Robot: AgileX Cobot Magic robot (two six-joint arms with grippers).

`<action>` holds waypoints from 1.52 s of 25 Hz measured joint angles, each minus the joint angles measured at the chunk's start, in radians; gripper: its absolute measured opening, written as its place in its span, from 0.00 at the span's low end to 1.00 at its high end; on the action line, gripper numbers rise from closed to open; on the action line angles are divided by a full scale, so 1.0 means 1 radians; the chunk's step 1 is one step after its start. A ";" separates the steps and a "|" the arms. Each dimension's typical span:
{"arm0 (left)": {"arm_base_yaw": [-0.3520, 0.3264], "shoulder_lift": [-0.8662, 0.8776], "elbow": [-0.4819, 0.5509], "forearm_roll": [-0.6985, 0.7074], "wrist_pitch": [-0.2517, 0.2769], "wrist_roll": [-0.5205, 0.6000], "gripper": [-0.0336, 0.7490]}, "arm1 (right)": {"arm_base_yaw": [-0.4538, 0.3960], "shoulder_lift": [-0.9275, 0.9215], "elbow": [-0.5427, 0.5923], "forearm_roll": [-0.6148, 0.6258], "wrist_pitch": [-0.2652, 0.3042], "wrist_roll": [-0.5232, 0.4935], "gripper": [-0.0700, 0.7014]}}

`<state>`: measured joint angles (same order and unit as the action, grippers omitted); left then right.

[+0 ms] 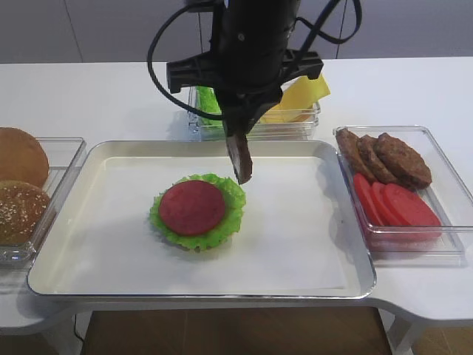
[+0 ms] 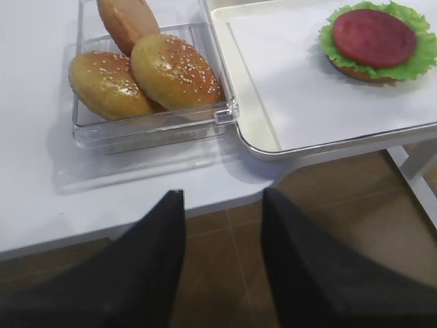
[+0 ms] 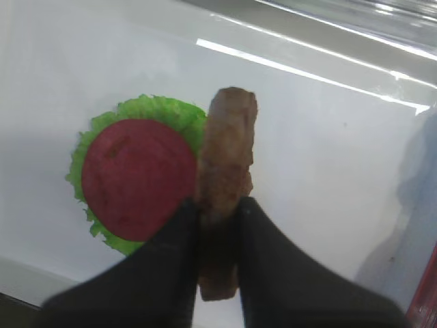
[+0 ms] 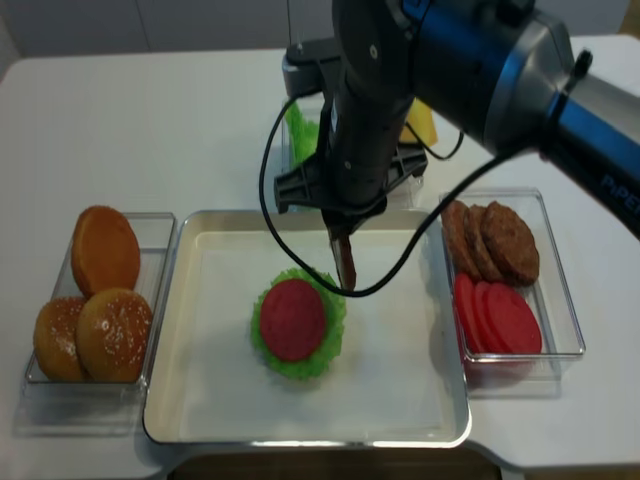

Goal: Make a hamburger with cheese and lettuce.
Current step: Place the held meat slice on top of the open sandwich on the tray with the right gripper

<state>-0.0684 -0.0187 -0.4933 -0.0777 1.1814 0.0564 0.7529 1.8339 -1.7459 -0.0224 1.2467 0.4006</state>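
The hamburger (image 1: 194, 210) is a low stack of ruffled green lettuce with a red round slice on top, in the middle of the silver tray (image 1: 295, 244). It also shows in the right wrist view (image 3: 136, 174), the left wrist view (image 2: 374, 37) and the second high view (image 4: 295, 320). My right gripper (image 1: 238, 140) (image 3: 218, 205) (image 4: 340, 228) is shut on a brown patty (image 1: 242, 164) (image 3: 229, 147), held on edge just above the stack's right rim. My left gripper (image 2: 223, 195) is open and empty, off the table's front left edge. Yellow cheese slices (image 1: 304, 95) and spare lettuce (image 1: 209, 102) sit in the back container.
A clear box of tan buns (image 1: 22, 185) (image 2: 171, 68) stands left of the tray. A clear box with brown patties (image 1: 388, 159) and red slices (image 1: 392, 207) stands right of it. The right arm hides part of the back container.
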 joint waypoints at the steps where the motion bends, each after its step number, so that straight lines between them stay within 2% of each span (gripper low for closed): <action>1: 0.000 0.000 0.000 0.000 0.000 0.000 0.40 | 0.007 0.000 0.000 -0.004 0.000 0.007 0.27; 14: 0.000 0.000 0.000 0.000 0.000 0.000 0.40 | 0.088 0.024 0.000 -0.072 0.000 0.069 0.27; 38: 0.000 0.000 0.000 0.000 0.000 0.000 0.40 | 0.094 0.067 -0.009 -0.091 0.000 0.082 0.26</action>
<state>-0.0684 -0.0187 -0.4933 -0.0777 1.1814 0.0564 0.8470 1.9012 -1.7552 -0.1134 1.2467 0.4823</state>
